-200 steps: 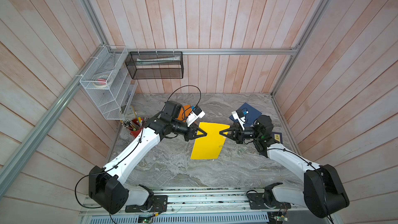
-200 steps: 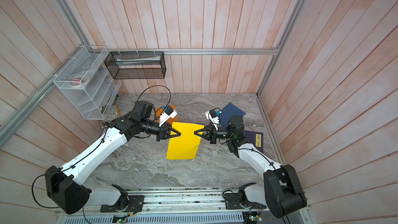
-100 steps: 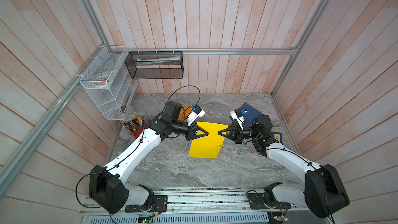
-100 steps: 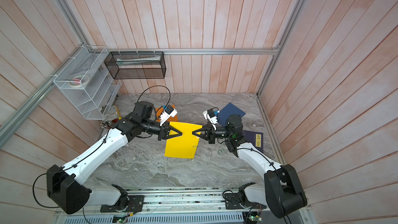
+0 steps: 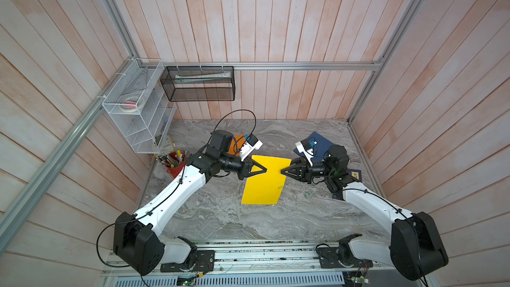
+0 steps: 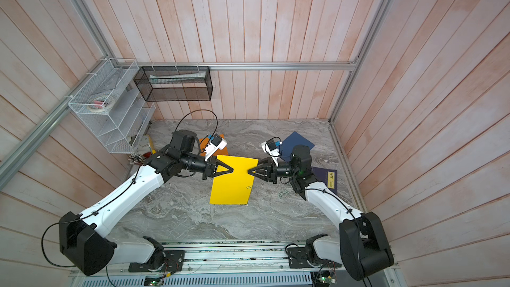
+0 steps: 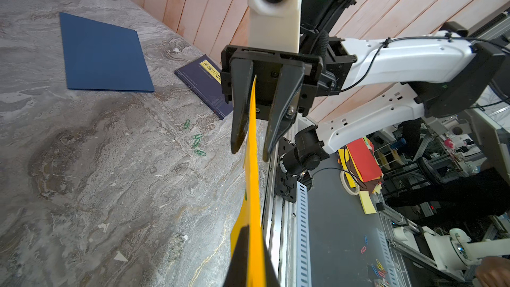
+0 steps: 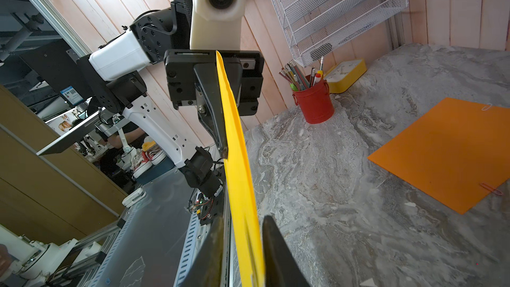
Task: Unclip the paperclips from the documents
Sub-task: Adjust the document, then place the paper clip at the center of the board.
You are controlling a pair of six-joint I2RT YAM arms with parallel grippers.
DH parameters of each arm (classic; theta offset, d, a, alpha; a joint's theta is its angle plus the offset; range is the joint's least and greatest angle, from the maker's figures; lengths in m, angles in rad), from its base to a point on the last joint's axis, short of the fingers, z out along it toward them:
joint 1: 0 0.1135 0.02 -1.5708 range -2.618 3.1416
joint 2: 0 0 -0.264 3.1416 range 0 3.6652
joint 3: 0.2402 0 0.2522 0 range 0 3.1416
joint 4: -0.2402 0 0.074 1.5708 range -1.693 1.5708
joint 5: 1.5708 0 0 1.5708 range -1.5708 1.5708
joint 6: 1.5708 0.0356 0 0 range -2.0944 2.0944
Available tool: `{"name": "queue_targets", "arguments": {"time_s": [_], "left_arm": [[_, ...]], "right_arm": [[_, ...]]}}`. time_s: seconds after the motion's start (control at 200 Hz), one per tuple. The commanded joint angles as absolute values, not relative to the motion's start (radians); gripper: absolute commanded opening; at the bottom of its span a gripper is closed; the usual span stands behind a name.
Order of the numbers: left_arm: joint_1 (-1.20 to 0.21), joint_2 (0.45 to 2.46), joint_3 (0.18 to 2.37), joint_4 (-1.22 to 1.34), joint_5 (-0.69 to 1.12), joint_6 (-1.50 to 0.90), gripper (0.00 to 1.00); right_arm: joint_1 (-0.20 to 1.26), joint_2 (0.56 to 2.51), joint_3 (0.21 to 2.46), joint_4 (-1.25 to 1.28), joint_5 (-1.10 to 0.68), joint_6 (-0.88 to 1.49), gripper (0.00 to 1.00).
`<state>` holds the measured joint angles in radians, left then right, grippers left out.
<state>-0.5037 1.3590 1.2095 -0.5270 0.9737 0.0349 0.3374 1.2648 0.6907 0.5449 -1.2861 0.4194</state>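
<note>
Yellow document held on edge between the arms, so that its clipped side is exposed. The left gripper is clamped tight on one upper edge and bears the sheet. The right gripper straddles the opposite edge with its jaws slightly parted, gripping nothing. The paperclip sits on that edge, just below the right gripper. The orange document lies beyond the sheet's left-gripper side, and the dark blue document beyond its right-gripper side.
</note>
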Motion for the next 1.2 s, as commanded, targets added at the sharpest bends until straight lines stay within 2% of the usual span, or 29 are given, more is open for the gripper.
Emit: {"name": "queue_targets", "arguments": {"time_s": [0.0,0.13,0.34,0.88,1.195], "left_arm": [[-0.497,1.333,1.201,-0.531,0.972,0.058,0.00],[-0.493,1.330,1.204,-0.537,0.972,0.063,0.00],[-0.485,1.327,1.207,-0.554,0.970,0.076,0.00],[-0.464,1.318,1.201,-0.565,0.966,0.087,0.00],[-0.461,1.322,1.203,-0.581,0.968,0.098,0.00]], "right_arm": [[0.332,1.249,0.735,0.419,-1.331,0.335,0.28],[0.333,1.246,0.743,0.317,-1.324,0.261,0.29],[0.327,1.235,0.730,0.321,-1.323,0.264,0.27],[0.323,1.242,0.734,0.298,-1.335,0.258,0.16],[0.322,1.252,0.742,0.298,-1.333,0.259,0.05]]}}
